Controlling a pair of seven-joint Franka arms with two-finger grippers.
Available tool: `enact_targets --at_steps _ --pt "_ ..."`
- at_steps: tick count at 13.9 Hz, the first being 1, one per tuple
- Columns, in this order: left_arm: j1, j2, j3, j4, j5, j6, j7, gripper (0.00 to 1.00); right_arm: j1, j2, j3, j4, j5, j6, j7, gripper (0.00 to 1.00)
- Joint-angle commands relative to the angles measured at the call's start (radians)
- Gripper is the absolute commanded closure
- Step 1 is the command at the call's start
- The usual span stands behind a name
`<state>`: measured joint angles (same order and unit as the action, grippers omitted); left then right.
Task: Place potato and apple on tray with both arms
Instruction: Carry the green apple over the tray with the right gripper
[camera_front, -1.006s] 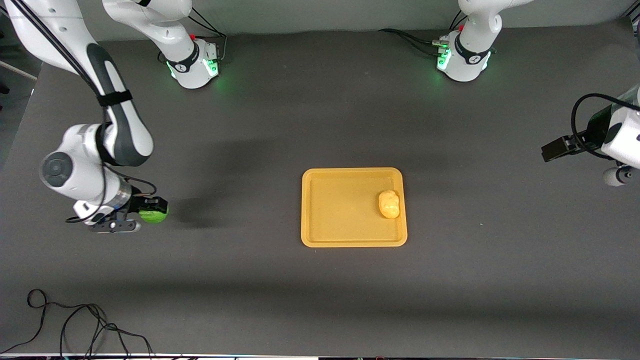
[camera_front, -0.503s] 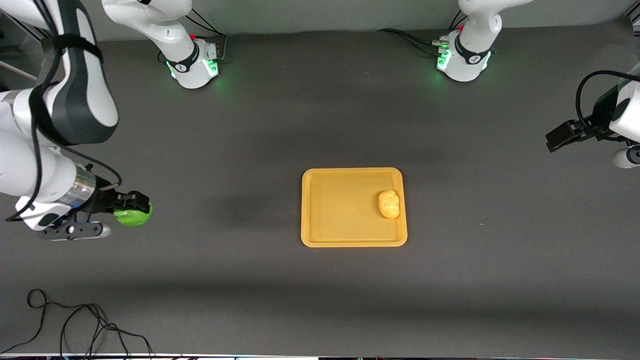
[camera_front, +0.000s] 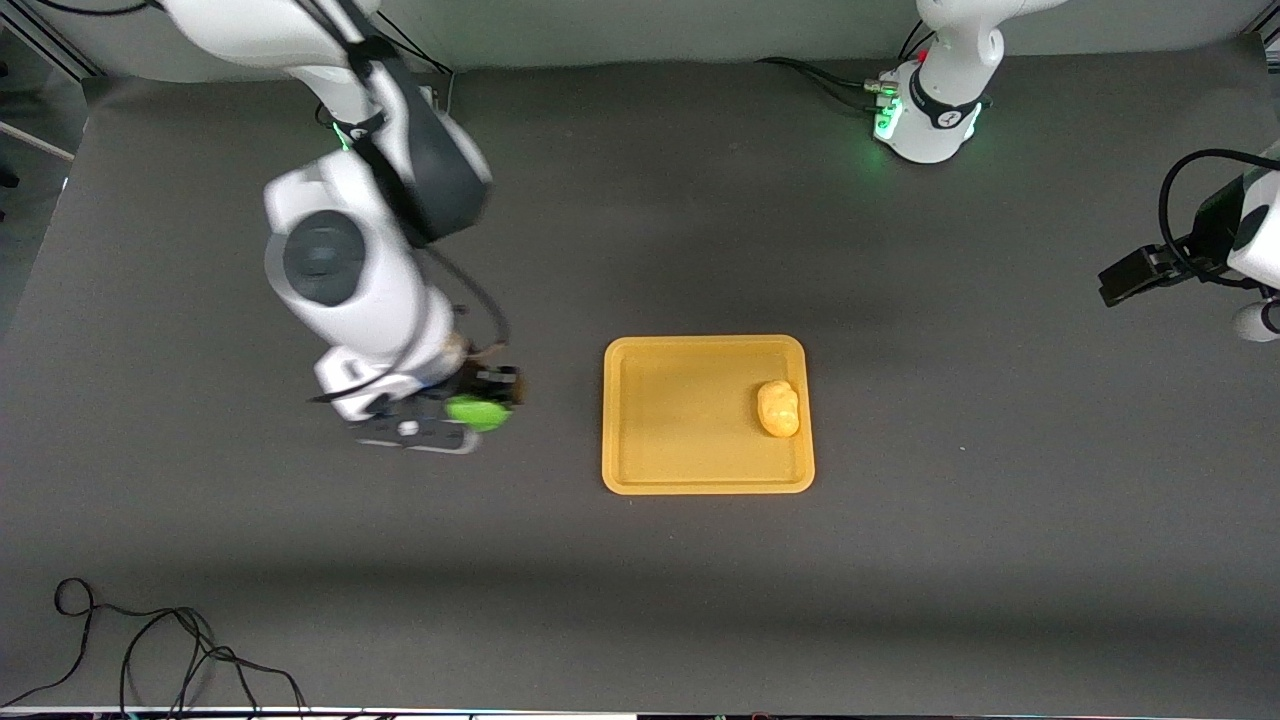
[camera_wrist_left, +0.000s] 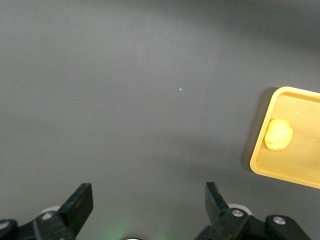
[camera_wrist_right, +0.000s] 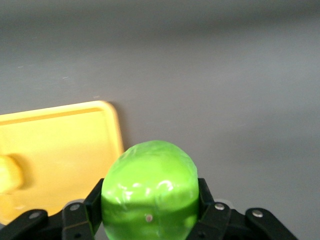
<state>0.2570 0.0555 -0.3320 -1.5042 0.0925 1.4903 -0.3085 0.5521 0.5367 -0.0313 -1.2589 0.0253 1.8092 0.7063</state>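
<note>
- Right wrist view gives you the right gripper (camera_wrist_right: 150, 210) with its fingers clamped on the apple (camera_wrist_right: 149, 187), up in the air over bare worktop (camera_front: 900, 560) beside the tray (camera_front: 620, 470).
- Your left gripper (camera_wrist_left: 147, 210) waits with fingers apart, holding nothing, over the worktop's left-arm end.
- You'll find the potato (camera_front: 778, 408) in the tray, by that end's rim.
- Loose cable (camera_front: 150, 650) lies at the camera-side corner, well apart.

Tray (camera_front: 708, 482): mid-table. Potato (camera_front: 778, 408): in tray, at its edge toward the left arm's end. Apple (camera_front: 479, 412): in right gripper (camera_front: 487, 397), over table beside tray, toward the right arm's end. Left gripper (camera_wrist_left: 147, 210): over the left arm's end.
</note>
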Motion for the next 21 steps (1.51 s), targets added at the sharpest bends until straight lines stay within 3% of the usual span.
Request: enact_targets --at_steps 1,3,4,10,17,18,19,20,21 --pt "-0.127 -0.022 0.133 -0.024 -0.01 0.018 0.011 0.0 0.122 0.254 -0.015 0.308 -0.001 -0.011 0.23 0.62" --pt "-0.324 -0.022 0.334 -0.024 -0.028 0.019 0.011 0.0 0.205 0.343 -0.021 0.371 -0.008 0.066 0.352 0.63" --pt "-0.355 -0.022 0.373 -0.024 -0.031 0.018 0.02 0.0 0.235 0.368 -0.024 0.371 -0.013 0.105 0.393 0.63" --pt "-0.354 -0.022 0.376 -0.028 -0.05 0.031 0.054 0.0 0.305 0.543 -0.024 0.368 -0.14 0.303 0.458 0.63" --pt "-0.349 -0.022 0.381 -0.045 -0.05 0.077 0.133 0.0 0.304 0.614 -0.024 0.366 -0.148 0.386 0.453 0.62" --pt "-0.335 -0.022 0.381 -0.045 -0.05 0.085 0.164 0.0 0.304 0.614 -0.024 0.366 -0.148 0.386 0.453 0.57" --pt "-0.332 -0.022 0.38 -0.045 -0.05 0.085 0.166 0.0 0.304 0.614 -0.024 0.365 -0.148 0.386 0.455 0.19" --pt "-0.332 -0.022 0.381 -0.045 -0.05 0.084 0.167 0.0 0.304 0.612 -0.024 0.365 -0.151 0.386 0.455 0.0" --pt "-0.334 -0.023 0.38 -0.045 -0.05 0.082 0.167 0.0 0.304 0.612 -0.024 0.365 -0.157 0.383 0.452 0.0"
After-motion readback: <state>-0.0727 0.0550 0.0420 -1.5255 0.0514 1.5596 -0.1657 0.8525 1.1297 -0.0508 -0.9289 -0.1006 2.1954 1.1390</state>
